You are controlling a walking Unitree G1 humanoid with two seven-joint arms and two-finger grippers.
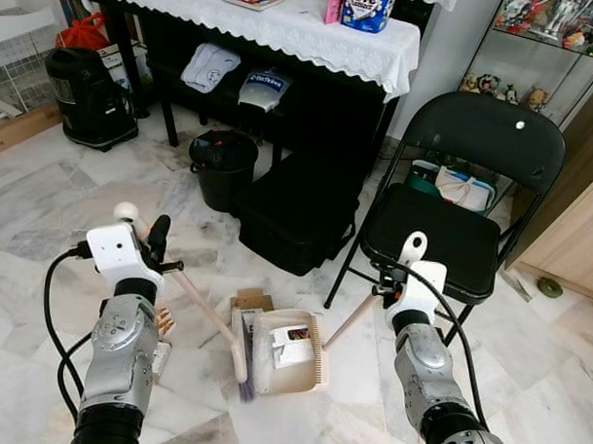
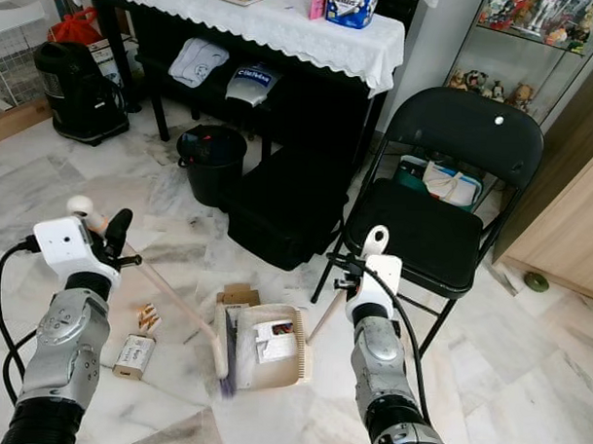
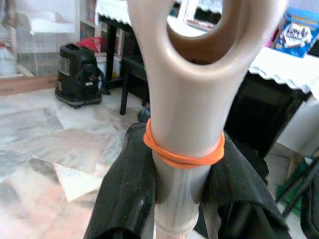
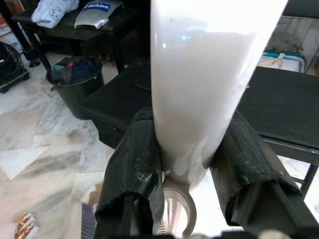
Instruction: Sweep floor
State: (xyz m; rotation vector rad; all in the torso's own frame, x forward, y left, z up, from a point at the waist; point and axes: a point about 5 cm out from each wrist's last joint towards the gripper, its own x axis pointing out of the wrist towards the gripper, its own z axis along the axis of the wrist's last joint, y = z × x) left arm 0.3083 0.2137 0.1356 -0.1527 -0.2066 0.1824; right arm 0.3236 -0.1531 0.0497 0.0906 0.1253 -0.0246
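Both pincers are clamped on handles: the left pincer (image 3: 182, 184) grips the broom (image 1: 207, 316), the right pincer (image 4: 192, 164) the dustpan (image 1: 290, 351). Broom head touches the dustpan on the marble floor (image 1: 44, 194), before the black chair (image 1: 473, 189).

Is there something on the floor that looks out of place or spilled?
Yes. Litter lies on the marble floor: a small carton and orange scraps near the left pincer, and a brown cardboard piece behind the dustpan, which already holds paper. It looks dropped.
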